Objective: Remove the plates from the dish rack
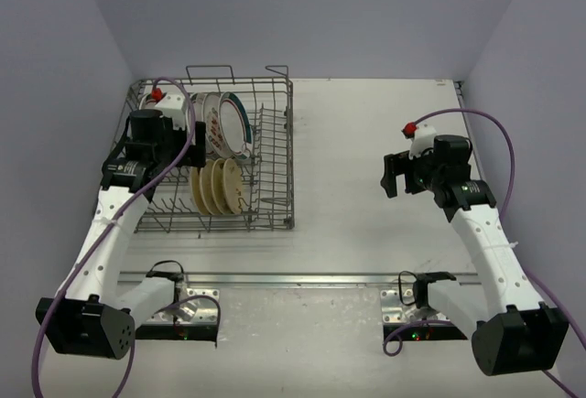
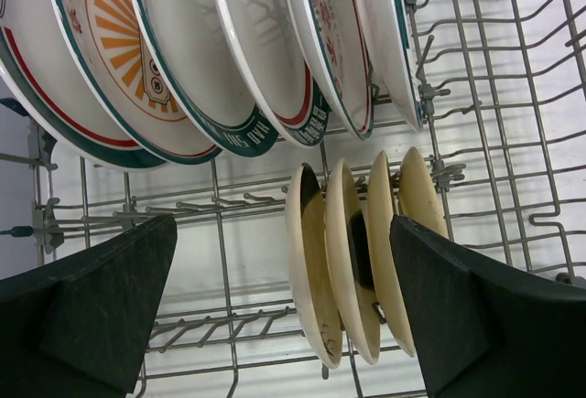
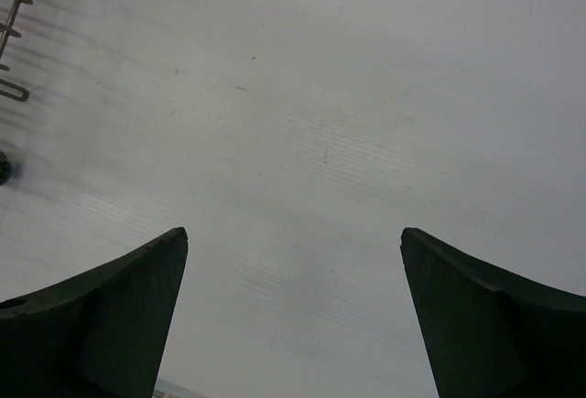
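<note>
- Large rimmed plates (image 2: 183, 59): on edge in the back row, leaning and tightly packed, one with an orange sunburst centre; none unloaded yet.
- 4 small tan plates (image 2: 343, 261): upright in the row in front, faces nearly touching.
- Dish rack (image 1: 291, 142): on the left part of the table (image 1: 385, 123), holding every plate in view.
- Left gripper (image 2: 282, 252): poised just above the tan row, spread wide, holding nothing; tan row off-centre in the gap between the 2 fingers (image 2: 101, 306).
- Risk: closing from this width likely to catch 2 or more plates at once; cause, tight spacing.
- Risk: lifting on a slant likely to drag a neighbour or snag the rack, knocking plates together.
- Left arm (image 1: 110, 215): stretched forward over the rack's left side, wrist pitched down.
- Right gripper (image 3: 293, 252): fully spread, empty, above the table, well apart from the rack.
- Right arm (image 1: 490, 233): raised, elbow bent, wrist turned toward the rack.
</note>
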Tool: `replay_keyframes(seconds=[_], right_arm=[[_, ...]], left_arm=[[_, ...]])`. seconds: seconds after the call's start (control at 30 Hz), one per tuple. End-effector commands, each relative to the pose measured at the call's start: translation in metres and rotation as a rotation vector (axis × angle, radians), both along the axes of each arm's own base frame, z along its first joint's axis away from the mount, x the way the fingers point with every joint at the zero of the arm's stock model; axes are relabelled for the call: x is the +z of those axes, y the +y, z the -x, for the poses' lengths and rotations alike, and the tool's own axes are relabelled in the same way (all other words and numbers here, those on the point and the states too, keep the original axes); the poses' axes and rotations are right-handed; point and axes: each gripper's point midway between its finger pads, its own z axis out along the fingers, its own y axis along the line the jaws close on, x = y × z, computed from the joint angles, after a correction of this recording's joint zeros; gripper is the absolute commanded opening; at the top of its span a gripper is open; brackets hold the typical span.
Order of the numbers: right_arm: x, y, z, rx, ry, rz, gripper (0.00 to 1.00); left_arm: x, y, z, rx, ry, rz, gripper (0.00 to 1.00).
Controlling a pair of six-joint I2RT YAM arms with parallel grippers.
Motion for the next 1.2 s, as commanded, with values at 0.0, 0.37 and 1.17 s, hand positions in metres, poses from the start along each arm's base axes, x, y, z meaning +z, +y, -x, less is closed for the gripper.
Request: replay_keyframes(seconds=[0.0,0.37,1.17], right_arm=[[0.017,0.005,-0.009,0.029,-0.068,-0.007,0.99],[0.003,-0.003,-0.011,-0.015,-0.03,0.02,0.99],[-0.013,-0.005,-0.013,-0.052,0.013,0.011,0.99]], left_arm=[[0.012,0.014,-0.013,0.05,-0.03,-0.046,1.0],[0.065,0.009,-0.063,0.149,-0.099,-0.172,0.92],[0.006,-0.054,-0.139,0.15,0.081,-0.244,0.46]])
